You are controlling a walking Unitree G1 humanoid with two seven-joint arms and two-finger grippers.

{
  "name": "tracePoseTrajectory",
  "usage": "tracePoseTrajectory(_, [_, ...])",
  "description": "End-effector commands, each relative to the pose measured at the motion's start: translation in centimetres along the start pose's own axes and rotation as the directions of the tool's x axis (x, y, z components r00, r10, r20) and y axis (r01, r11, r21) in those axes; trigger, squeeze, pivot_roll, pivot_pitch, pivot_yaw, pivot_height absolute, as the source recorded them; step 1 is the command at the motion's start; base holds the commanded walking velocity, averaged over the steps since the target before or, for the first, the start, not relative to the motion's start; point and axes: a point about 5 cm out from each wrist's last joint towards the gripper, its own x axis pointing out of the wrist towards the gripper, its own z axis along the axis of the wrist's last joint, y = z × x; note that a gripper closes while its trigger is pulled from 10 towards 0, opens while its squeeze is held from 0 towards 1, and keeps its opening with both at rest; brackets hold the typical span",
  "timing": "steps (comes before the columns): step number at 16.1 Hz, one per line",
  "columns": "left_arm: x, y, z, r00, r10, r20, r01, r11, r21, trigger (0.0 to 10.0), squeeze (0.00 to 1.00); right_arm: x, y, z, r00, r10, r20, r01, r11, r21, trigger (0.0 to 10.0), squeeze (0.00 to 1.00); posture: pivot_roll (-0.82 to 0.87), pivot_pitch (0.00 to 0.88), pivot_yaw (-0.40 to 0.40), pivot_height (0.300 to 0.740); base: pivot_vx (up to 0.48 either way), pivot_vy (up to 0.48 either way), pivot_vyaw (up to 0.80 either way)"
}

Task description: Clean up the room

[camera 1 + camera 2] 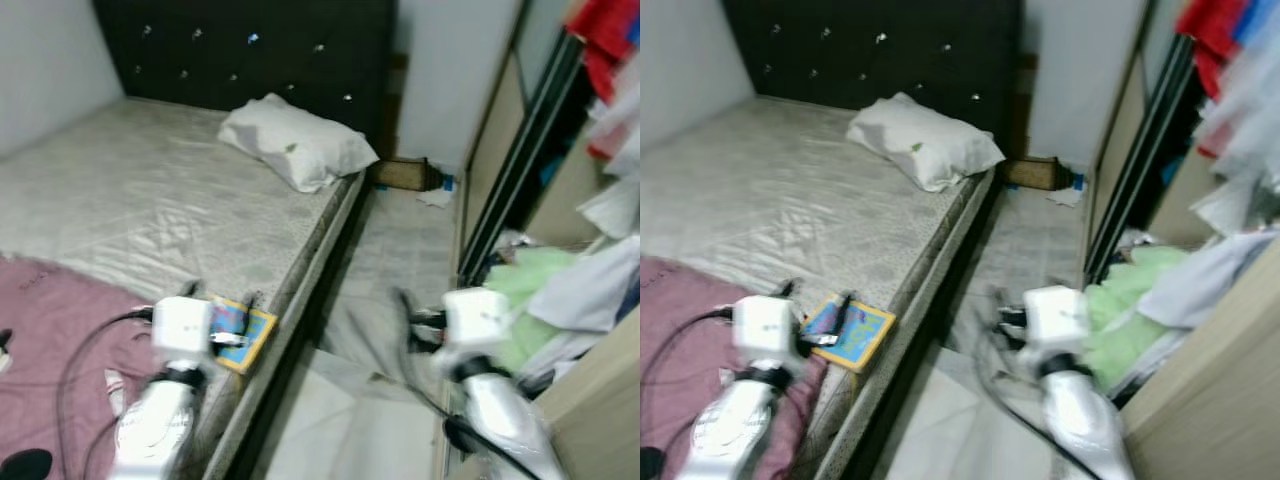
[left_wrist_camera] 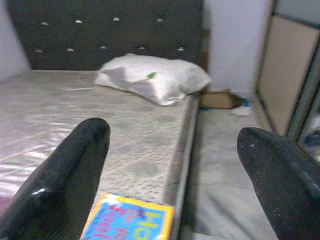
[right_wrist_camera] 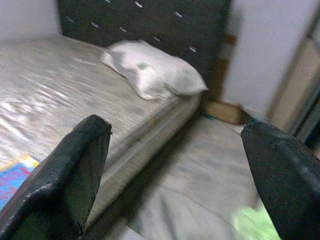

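Your left gripper (image 2: pixel 170 175) stands wide open with nothing between its 2 black fingers (image 2: pixel 65 175), and it hangs low in the frame over the near corner of the bed (image 1: pixel 150 200). Just under it you can see a flat blue book with a yellow border (image 1: pixel 243 333), lying on the mattress right at the bed's edge, at lower centre-left of the head view. You will notice the book touches neither finger.

Your right gripper (image 3: pixel 175 185) is just as wide open and holds nothing. It sits at lower right of the head view, over the strip of floor (image 1: pixel 400 270) between the bed and the wardrobe (image 1: pixel 590 400).

Look to the upper centre and you find 1 white pillow (image 1: pixel 295 140) lying against the dark tufted headboard (image 1: pixel 250 50). At lower left a mauve blanket (image 1: pixel 50 320) covers part of the mattress, with a black cable (image 1: pixel 75 360) looping across it.

On the right side, you see the wardrobe standing open, with clothes spilling out: a pale green garment (image 1: pixel 530 280) and white pieces just beside your right arm, red ones (image 1: pixel 605 40) hanging at the upper right corner. Further back on the floor, near the headboard, there is a small brown box (image 1: pixel 405 175) with a scrap of white paper (image 1: pixel 437 197) just beside it. Both head views are slightly blurred.
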Motion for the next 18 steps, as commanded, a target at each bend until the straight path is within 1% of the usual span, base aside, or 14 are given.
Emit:
tracePoseTrajectory(1, [0.15,-0.62,0.37,1.000,-0.021,0.017,0.021,1.000,-0.006,10.0,0.00,-0.19,-0.72,-0.26,1.000,-0.018,-0.019,0.017,1.000,-0.018,10.0,0.00,-0.08,0.011,-0.006,0.740,0.000,0.000,0.80])
tracePoseTrajectory(11, [0.44,-0.78,0.42,0.999,-0.031,0.021,0.031,1.000,0.001,10.0,0.00,0.24,-0.43,-0.36,1.000,0.000,-0.017,0.000,1.000,-0.012,10.0,0.00,-0.07,0.011,0.000,0.740,0.000,0.000,0.80])
tracePoseTrajectory(18, [0.57,-0.79,0.60,0.999,-0.028,0.029,0.028,1.000,0.004,10.0,0.00,0.55,0.25,-0.52,1.000,0.021,-0.015,-0.021,1.000,0.002,10.0,0.00,-0.06,0.007,-0.002,0.740,0.000,0.000,0.80])
